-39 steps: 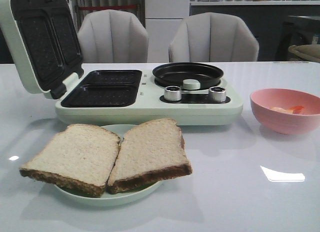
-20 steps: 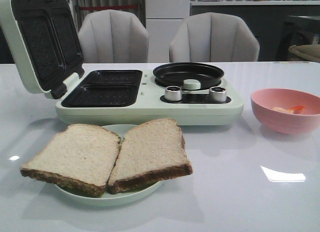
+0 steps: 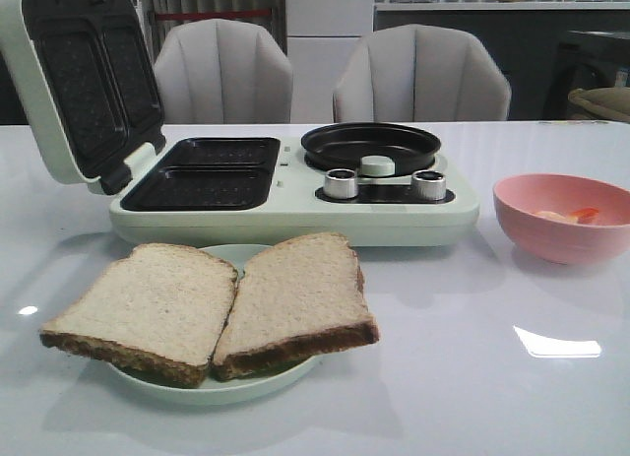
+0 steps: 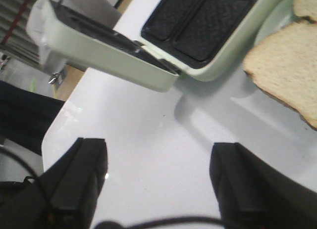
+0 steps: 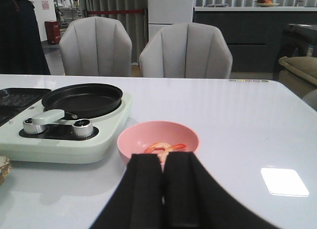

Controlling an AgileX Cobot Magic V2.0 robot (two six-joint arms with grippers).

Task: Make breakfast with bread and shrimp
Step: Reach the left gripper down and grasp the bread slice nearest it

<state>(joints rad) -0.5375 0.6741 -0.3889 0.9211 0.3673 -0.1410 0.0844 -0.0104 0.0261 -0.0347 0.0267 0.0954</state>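
Bread (image 3: 212,303): two slices side by side on a pale plate (image 3: 212,389) at the table's front, untouched. Shrimp (image 5: 166,148) sit in the pink bowl (image 3: 563,218), right of the sandwich maker (image 3: 285,195). Left gripper (image 4: 153,182): jaws spread, over bare table near the raised lid (image 3: 79,82). Right gripper (image 5: 163,189): jaws slightly apart, just before the bowl. Judgement: lift a slice by its overhanging edge, lay it flat in a grill well (image 3: 202,175). The lid crowds the left approach.
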